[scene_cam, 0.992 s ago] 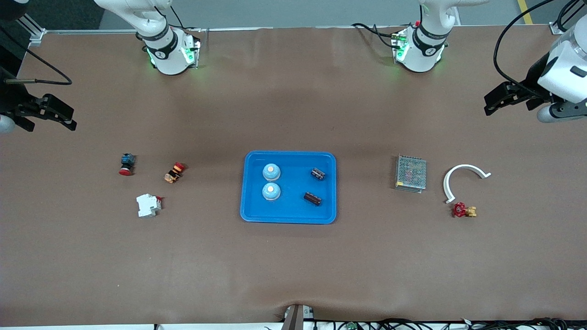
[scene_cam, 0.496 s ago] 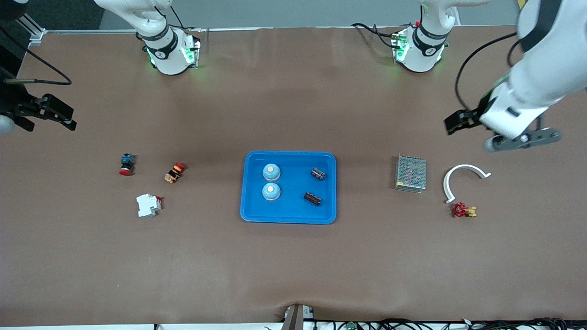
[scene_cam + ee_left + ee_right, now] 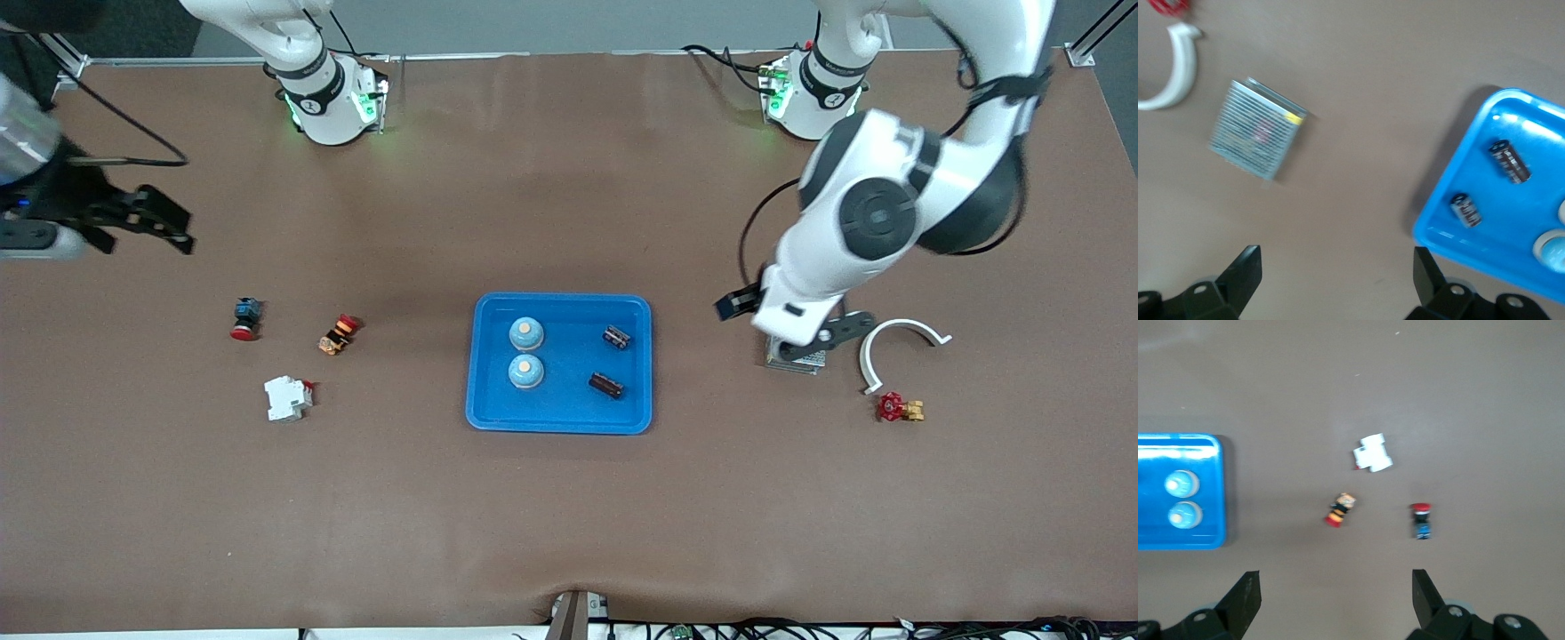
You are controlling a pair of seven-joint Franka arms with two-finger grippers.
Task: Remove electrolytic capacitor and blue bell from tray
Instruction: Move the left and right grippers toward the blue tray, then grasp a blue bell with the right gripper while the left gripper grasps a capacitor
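Left gripper [image 3: 1337, 283], jaws spread wide and empty, is hanging over the bench just beside the tray [image 3: 484, 418], the two capacitors [image 3: 616, 337] lying ahead of it at the tray's near edge; right gripper [image 3: 1335, 603], equally agape, is on the move well apart.

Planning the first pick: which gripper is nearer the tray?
Left. The left gripper hangs just off the tray, toward the left arm's end; the right gripper is on the move well away.
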